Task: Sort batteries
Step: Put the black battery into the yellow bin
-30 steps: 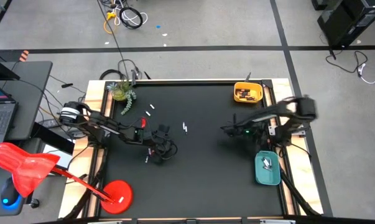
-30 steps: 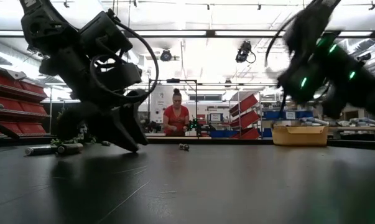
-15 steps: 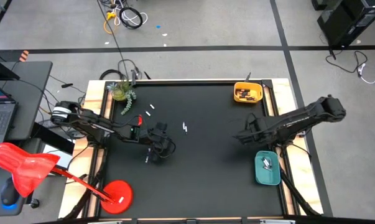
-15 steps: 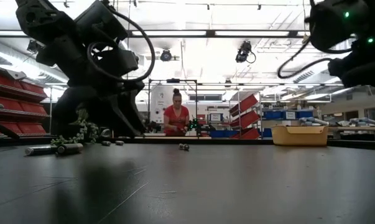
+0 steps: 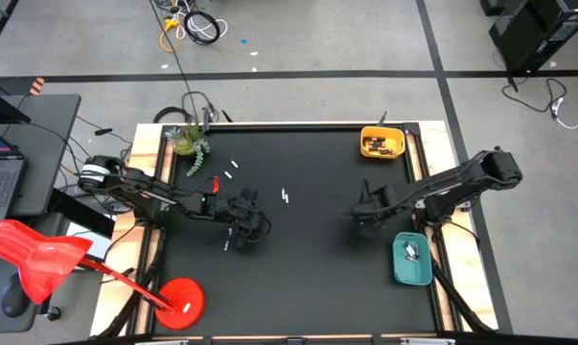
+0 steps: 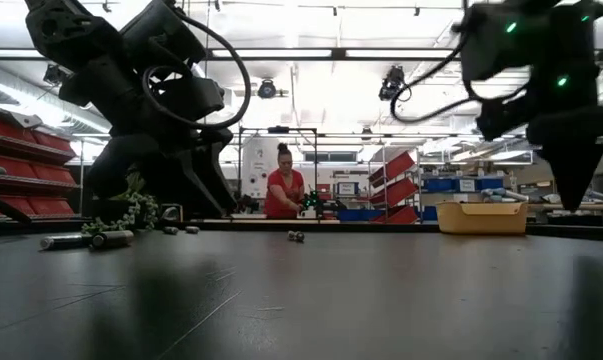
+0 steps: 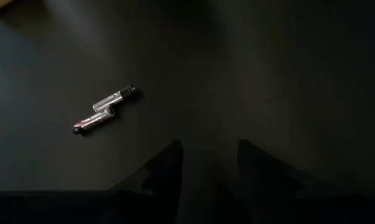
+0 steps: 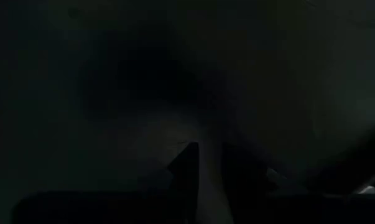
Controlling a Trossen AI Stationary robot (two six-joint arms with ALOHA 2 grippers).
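Small silvery batteries lie on the black table: a pair (image 5: pixel 285 196) near the middle, a few (image 5: pixel 234 169) toward the far left, one (image 5: pixel 225 245) beside my left arm. The left wrist view shows two batteries (image 7: pixel 104 109) lying flat ahead of the fingers. My left gripper (image 5: pixel 251 226) (image 7: pixel 207 154) hovers open just above the table, left of centre, holding nothing. My right gripper (image 5: pixel 360 208) (image 6: pixel 571 185) points down over bare table right of centre. Its wrist view is dark, but shows a narrow gap between the fingers.
A yellow tray (image 5: pixel 381 143) with dark batteries sits at the far right corner. A teal tray (image 5: pixel 412 260) with a few batteries sits at the near right edge. A small plant (image 5: pixel 187 142) stands at the far left corner. A person works in the room behind.
My right arm swung, its elbow going out toward the table's right edge. Its gripper rose, then came down pointing at the table, a little farther toward the table's right. My left gripper lifted slightly off the table surface and stayed open. The batteries have not moved.
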